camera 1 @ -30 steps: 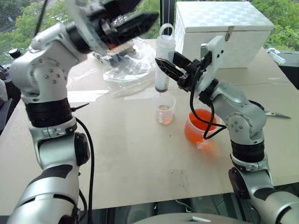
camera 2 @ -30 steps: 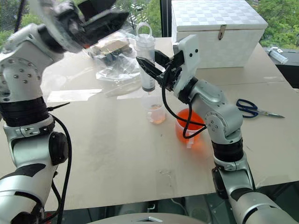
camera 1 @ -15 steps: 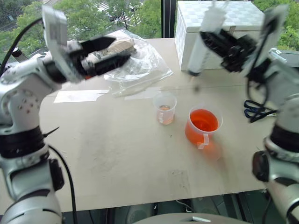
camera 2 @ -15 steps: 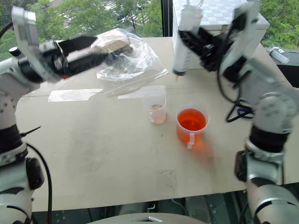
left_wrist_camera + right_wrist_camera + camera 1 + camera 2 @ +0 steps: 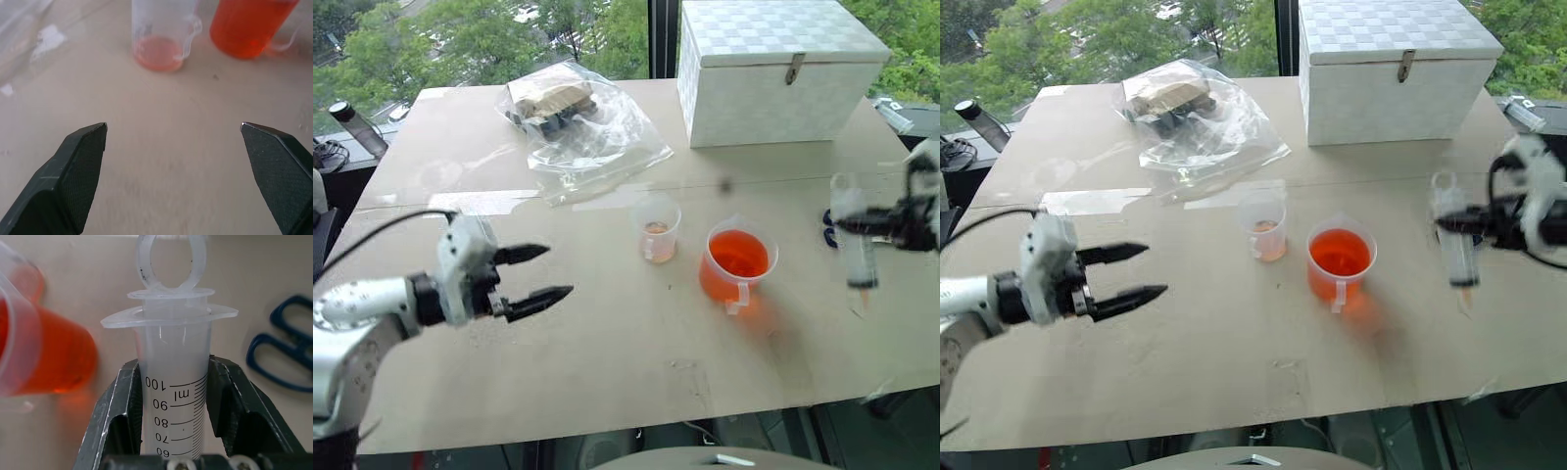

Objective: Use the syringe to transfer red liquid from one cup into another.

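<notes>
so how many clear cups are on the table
2. The small plain cup stands mid-table; the wider handled cup of red liquid stands beside it, on the robot's right. None seem hidden.

Left gripper [image 5: 540, 272] hovers above the table [image 5: 607, 343], well left of the cups, fingers spread wide, empty, pointing toward them. Right gripper [image 5: 173, 396] above the table's right side, clamped on the syringe [image 5: 173, 382] barrel, which hangs tip down.
</notes>
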{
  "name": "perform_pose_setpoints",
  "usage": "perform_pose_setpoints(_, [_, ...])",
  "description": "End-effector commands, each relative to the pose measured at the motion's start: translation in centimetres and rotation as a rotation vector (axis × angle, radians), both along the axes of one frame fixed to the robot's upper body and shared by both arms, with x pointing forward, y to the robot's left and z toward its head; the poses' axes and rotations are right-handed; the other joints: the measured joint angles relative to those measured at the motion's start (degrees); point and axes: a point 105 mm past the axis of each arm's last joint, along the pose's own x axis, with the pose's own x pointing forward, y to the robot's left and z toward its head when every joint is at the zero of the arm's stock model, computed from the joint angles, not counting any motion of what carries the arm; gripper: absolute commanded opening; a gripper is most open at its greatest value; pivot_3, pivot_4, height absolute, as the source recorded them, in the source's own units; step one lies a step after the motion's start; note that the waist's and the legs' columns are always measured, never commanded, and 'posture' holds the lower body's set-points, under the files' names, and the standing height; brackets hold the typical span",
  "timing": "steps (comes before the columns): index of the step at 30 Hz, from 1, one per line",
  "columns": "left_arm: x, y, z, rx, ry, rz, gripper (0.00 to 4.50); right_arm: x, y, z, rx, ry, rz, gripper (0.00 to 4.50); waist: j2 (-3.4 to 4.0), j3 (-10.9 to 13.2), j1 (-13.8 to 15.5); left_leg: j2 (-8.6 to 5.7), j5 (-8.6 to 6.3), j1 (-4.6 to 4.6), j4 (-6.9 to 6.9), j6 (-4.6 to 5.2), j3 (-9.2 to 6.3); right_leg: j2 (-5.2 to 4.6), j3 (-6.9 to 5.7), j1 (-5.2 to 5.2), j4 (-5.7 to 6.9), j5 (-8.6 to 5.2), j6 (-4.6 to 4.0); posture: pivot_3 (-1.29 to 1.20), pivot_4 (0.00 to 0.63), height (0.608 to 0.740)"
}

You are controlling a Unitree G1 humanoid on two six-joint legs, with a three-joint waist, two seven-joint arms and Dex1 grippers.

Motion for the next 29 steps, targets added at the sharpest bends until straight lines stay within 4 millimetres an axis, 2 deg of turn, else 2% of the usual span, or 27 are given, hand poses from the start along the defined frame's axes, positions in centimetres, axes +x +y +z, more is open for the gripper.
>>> perform_pose_setpoints(1, [0.3, 0.4, -0.8, 0.095, -0.084, 0.034, 4.44, 1.2, 0.7, -1.7, -0.037, -0.048, -0.003, 1.42, 0.01, 0.0, 0.1, 0.00, -0.01, 0.01, 0.00, 0.02, -0.01, -0.01, -0.01, -0.01, 0.01, 0.01, -0.01, 0.00, 0.150, 0.740])
perform_pose_setpoints(2, [0.5, 0.6, -1.3, 0.111, -0.094, 0.059, 4.44, 1.6, 1.0, -2.2, -0.033, -0.068, -0.002, 1.42, 0.00, 0.0, 0.1, 0.00, -0.01, 0.02, 0.02, 0.02, -0.03, -0.01, -0.03, 0.01, 0.02, 0.02, -0.03, 0.00, 0.150, 0.740])
perform_pose_setpoints(3, [0.7, 0.5, -1.5, 0.116, -0.108, 0.074, 4.50, 2.0, 1.1, -2.6, -0.043, -0.093, -0.002, 2.44, 0.00, 0.0, 0.2, 0.00, -0.01, 0.01, 0.02, 0.02, -0.04, -0.01, -0.04, 0.01, 0.02, 0.03, -0.03, 0.00, 0.150, 0.740])
perform_pose_setpoints(5, [1.0, -0.2, -1.9, 0.083, -0.138, 0.109, 4.50, 2.8, 2.4, -1.9, 0.013, -0.215, 0.052, 3.36, 0.01, 0.0, 0.3, 0.00, -0.01, -0.04, 0.03, 0.01, -0.05, -0.02, -0.06, 0.00, 0.01, 0.03, -0.03, 0.00, 0.150, 0.740])
perform_pose_setpoints(7, [0.8, -0.6, -2.2, 0.067, -0.139, 0.116, 4.50, 2.8, 2.6, -1.3, 0.037, -0.277, 0.082, 4.33, 0.01, 0.0, 0.4, 0.00, 0.11, -0.05, 0.04, -0.19, -0.05, -0.02, -0.07, 0.01, -0.05, 0.04, -0.01, 0.00, 0.150, 0.740])
perform_pose_setpoints(8, [0.6, -0.7, -2.3, 0.070, -0.138, 0.115, 4.50, 2.8, 2.5, -1.0, 0.035, -0.299, 0.091, 4.47, 0.01, 0.0, 0.4, 0.00, 0.12, -0.10, 0.03, -0.20, -0.05, -0.02, -0.08, 0.00, -0.09, 0.04, 0.00, 0.00, 0.150, 0.740])
perform_pose_setpoints(12, [-0.2, -0.7, -3.4, 0.075, -0.129, 0.126, 4.50, 1.9, 1.1, 0.8, 0.067, -0.462, 0.143, 4.47, 0.00, -0.1, 0.7, 0.00, 0.12, -0.12, 0.00, -0.20, -0.07, -0.01, -0.13, 0.01, -0.17, 0.04, 0.00, 0.00, 0.150, 0.740])
perform_pose_setpoints(15, [-0.7, -0.8, -3.9, 0.032, -0.136, 0.158, 4.50, -0.4, 0.4, 0.8, 0.121, -0.547, 0.195, 4.47, 0.00, -0.1, 1.2, 0.00, 0.11, -0.08, 0.01, -0.19, -0.07, -0.01, -0.13, 0.05, -0.16, 0.03, 0.00, 0.00, 0.150, 0.740])
perform_pose_setpoints(17, [-1.4, -1.2, -5.0, 0.016, -0.128, 0.175, 4.50, -2.9, -0.7, -0.7, 0.141, -0.545, 0.219, 4.47, -0.02, -0.2, 1.6, 0.01, -0.01, 0.00, 0.01, 0.01, -0.11, 0.00, -0.17, 0.14, -0.14, 0.03, 0.00, 0.00, 0.150, 0.740])
perform_pose_setpoints(23, [-3.5, -1.5, -6.7, -0.003, -0.096, 0.176, 4.50, -8.2, -3.7, -6.2, 0.107, -0.497, 0.227, 4.47, 0.02, -0.2, 1.4, 0.01, -0.06, 0.18, 0.04, 0.09, -0.15, 0.00, -0.20, 0.35, -0.14, 0.03, -0.02, 0.00, 0.150, 0.740])
perform_pose_setpoints(26, [-3.7, -1.5, -7.0, -0.033, -0.093, 0.193, 4.50, -9.2, -4.3, -8.3, 0.083, -0.508, 0.236, 4.47, 0.08, -0.2, 1.1, 0.02, -0.11, 1.13, -0.07, 0.14, -0.13, -0.03, -0.13, 1.20, -0.21, -0.04, -0.14, 0.00, 0.150, 0.740])
perform_pose_setpoints(29, [-4.3, -1.7, -7.0, -0.080, -0.083, 0.196, 4.50, -9.6, -4.3, -9.9, 0.049, -0.487, 0.252, 4.47, 0.21, -0.3, 0.9, 0.03, -0.11, 1.16, -0.05, 0.14, -0.11, -0.05, -0.09, 1.22, -0.21, -0.12, -0.30, 0.00, 0.150, 0.740])
